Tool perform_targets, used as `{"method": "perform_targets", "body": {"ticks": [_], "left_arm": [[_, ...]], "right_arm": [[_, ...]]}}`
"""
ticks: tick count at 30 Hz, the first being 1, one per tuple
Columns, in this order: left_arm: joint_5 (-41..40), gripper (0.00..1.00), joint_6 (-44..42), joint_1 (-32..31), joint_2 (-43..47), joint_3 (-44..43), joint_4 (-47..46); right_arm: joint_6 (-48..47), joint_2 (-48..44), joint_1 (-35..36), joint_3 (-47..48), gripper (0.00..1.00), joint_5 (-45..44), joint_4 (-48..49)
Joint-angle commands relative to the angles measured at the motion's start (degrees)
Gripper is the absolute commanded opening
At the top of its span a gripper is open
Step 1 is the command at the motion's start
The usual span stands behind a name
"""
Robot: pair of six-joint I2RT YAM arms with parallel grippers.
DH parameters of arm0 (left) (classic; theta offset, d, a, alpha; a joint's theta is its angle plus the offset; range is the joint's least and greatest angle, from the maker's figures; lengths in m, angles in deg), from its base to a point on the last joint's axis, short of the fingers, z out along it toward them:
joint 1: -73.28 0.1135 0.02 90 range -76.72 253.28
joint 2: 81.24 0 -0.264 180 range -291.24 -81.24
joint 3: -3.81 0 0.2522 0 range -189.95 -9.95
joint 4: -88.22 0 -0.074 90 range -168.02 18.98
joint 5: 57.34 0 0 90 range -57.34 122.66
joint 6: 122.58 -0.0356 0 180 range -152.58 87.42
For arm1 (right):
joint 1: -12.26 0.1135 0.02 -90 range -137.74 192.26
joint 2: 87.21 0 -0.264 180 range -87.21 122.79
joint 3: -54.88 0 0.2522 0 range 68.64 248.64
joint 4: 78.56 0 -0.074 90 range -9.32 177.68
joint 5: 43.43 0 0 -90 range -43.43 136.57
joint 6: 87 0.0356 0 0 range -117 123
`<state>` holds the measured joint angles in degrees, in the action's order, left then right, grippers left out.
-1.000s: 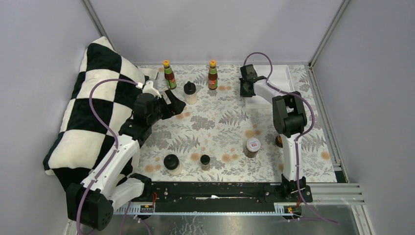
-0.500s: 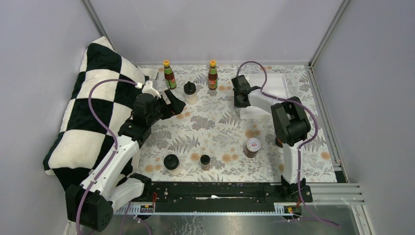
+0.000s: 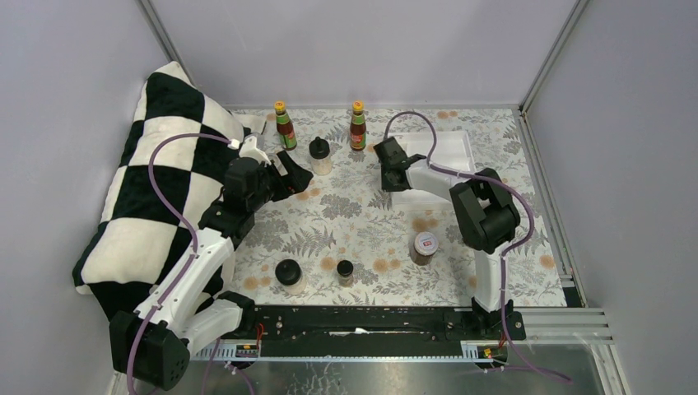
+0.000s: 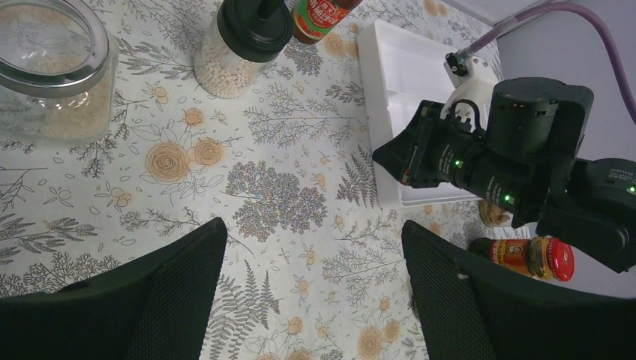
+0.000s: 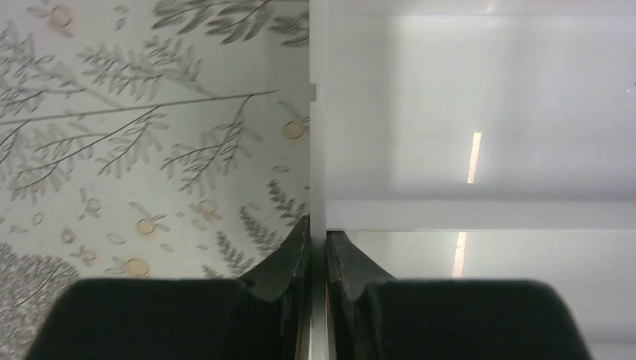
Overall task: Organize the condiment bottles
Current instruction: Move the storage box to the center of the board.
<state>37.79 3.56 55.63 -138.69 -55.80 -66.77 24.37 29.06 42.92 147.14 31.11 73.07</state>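
Tray (image 3: 449,144) dragged left, right claw (image 5: 318,244) pinching its wall | left claw (image 4: 313,232) spread | tray mostly cut off in wrist view

Floral table (image 3: 346,218). White tray (image 3: 449,144) lies flat on it, one wall pinched between the right gripper (image 5: 318,244) jaws. Black-lid jar (image 4: 244,41) sits ahead of the wide-apart left gripper (image 4: 313,225) jaws, clear-lid jar (image 4: 49,71) ahead and to their left. Two sauce bottles (image 3: 285,125) (image 3: 357,125) stand upright beyond those jars, the second near the right jaws. Red-lid jar (image 3: 425,245) is well behind the right jaws. Two dark-lid jars (image 3: 288,273) (image 3: 345,271) are well behind the left jaws. Checked pillow (image 3: 156,181) lies left of the left jaws, at the table edge.
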Motion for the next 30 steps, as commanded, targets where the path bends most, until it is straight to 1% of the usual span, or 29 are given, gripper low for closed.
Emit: {"method": "perform_targets", "body": {"ticks": [1, 5, 12, 19, 24, 30], "left_arm": [[-0.3, 0.9, 0.3, -0.5, 1.5, -0.9, 1.9], [-1.0, 0.9, 0.0, -0.5, 2.8, -0.8, 3.0], [-0.9, 0.9, 0.0, -0.5, 3.3, -1.1, 3.5], [-0.7, 0.9, 0.1, -0.5, 3.7, -1.6, 4.0], [-0.6, 0.9, 0.1, -0.5, 3.8, -1.7, 4.2], [-0.8, 0.9, -0.1, -0.5, 4.9, -1.8, 5.0]], "right_arm": [[3.1, 0.2, 4.9, 0.8, 0.03, 0.8, -2.5], [4.5, 2.3, 7.1, 2.5, 0.01, 0.7, -2.8], [8.4, 2.8, 11.7, 3.7, 0.0, -1.5, -3.1], [13.5, 2.3, 15.7, 3.7, 0.0, -6.1, -2.8], [17.6, 3.9, 18.2, 5.0, 0.0, -9.1, -3.0], [21.5, 5.0, 19.7, 4.9, 0.0, -11.1, -2.2]]}}
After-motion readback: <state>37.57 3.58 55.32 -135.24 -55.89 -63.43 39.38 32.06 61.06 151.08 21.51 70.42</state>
